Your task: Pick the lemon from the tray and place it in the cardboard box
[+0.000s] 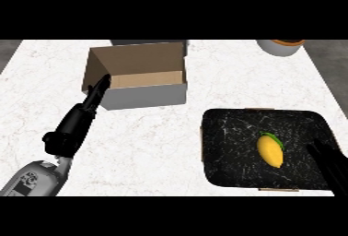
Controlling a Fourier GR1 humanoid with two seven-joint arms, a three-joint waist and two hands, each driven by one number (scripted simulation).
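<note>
Bring your right hand (329, 166), whose fingers are straight and hold nothing, left over the lemon (269, 150) on the tray (231, 129), then curl them around its middle.

**One head-high view, tilted steeply down**

A single camera covers the scene. It is set at the robot's head and looks steeply down onto the white marbled surface (156, 133). It faces away from the robot's body, so the far edge of the surface runs along the top of the view and the near side lies at the bottom. The black left hand (95, 94), on its grey forearm, comes in from the lower left corner. The black right hand (329, 166) shows only at the right edge. The view is near. The open brown cardboard box (139, 62) takes the upper left and the black rectangular tray (231, 138) the lower right. A round white container (280, 46) is cut off at the top.
</note>
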